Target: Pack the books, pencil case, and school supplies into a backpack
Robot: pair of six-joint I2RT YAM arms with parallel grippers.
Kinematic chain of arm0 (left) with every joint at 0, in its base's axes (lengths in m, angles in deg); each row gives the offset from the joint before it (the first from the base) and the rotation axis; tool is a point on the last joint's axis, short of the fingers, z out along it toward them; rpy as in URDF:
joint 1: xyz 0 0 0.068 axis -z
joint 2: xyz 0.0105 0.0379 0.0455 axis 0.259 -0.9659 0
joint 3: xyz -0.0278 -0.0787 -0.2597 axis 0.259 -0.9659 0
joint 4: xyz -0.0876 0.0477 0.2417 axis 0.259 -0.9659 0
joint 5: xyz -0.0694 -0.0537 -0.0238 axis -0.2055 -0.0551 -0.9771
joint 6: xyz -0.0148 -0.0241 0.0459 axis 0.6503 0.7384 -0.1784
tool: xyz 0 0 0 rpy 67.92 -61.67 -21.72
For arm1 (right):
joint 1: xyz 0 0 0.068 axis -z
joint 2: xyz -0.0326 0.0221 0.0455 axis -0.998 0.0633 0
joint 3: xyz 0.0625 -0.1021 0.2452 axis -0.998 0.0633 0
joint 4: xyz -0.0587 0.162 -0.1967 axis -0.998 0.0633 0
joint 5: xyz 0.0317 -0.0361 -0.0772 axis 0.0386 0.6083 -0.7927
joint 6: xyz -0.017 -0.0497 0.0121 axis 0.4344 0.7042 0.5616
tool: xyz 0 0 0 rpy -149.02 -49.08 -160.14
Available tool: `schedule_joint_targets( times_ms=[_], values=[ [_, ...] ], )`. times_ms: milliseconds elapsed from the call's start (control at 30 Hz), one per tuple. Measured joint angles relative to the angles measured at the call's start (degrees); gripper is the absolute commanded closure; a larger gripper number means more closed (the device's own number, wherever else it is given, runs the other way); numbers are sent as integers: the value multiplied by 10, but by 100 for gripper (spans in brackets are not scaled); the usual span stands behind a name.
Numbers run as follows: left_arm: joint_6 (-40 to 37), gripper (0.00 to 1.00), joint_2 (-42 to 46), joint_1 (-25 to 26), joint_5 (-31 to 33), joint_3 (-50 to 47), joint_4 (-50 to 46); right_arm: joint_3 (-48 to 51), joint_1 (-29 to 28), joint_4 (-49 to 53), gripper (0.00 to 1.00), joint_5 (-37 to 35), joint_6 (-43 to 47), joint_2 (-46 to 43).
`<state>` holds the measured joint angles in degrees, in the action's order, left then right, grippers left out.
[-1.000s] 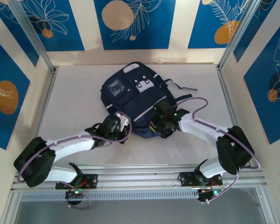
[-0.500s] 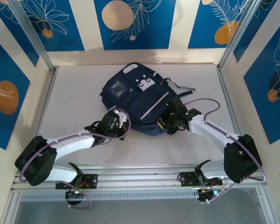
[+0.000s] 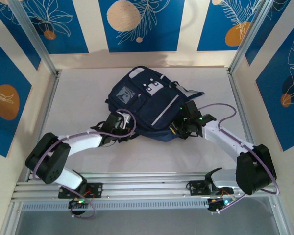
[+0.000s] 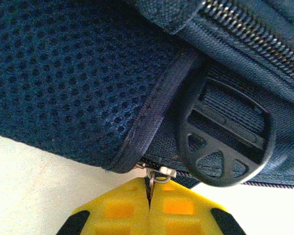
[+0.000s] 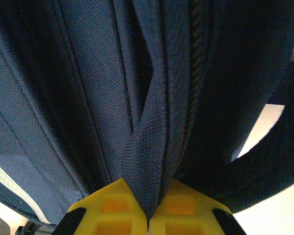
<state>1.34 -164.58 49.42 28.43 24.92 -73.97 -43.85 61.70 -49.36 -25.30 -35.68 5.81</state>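
The left gripper [image 4: 149, 208] is clamped tight on a small metal zipper pull [image 4: 155, 175], just beside a black plastic buckle [image 4: 224, 137]. The right gripper [image 5: 148, 213] is pinched closed on a fold of navy fabric. Both are at the near edge of the backpack [image 3: 142, 105], which lies flat mid-table. This looks like zip work. The contents are hidden, so progress cannot be judged. The dark marks on the white patch [image 3: 153, 88] are too small to read.

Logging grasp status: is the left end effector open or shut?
Shut. The left end effector's yellow fingers meet, pinching the backpack's metal zipper pull.
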Motion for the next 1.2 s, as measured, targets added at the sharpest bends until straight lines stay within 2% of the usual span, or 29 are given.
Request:
schedule_joint_targets(
  times_ms=[300,567,633,767,867,933,967,1000,1167,1200],
  values=[
    [0,99,0,-7,-7,0,0,0,0,0,100,-1,6,0],
    [0,93,-24,-26,-33,7,2,3,-6,-4,100,-2,6,0],
    [1,84,-27,-30,-38,9,3,3,-12,-6,100,-6,6,0],
    [12,58,-21,-43,-43,7,1,3,-35,-2,100,-37,13,0],
    [17,44,17,-49,-55,-1,-6,3,-46,-1,100,-52,17,0],
    [20,36,63,-49,-65,-8,-17,3,-51,0,100,-56,17,0],
    [25,29,94,-49,-71,-12,-26,3,-56,0,100,-60,17,0],
    [26,19,125,-49,-73,-15,-37,2,-63,0,100,-64,17,0],
    [28,0,283,-49,-74,-14,-107,-9,-134,4,100,-73,3,27],
    [28,0,309,-49,-72,-10,-125,-15,-155,4,97,-75,-2,38]
  ],
)
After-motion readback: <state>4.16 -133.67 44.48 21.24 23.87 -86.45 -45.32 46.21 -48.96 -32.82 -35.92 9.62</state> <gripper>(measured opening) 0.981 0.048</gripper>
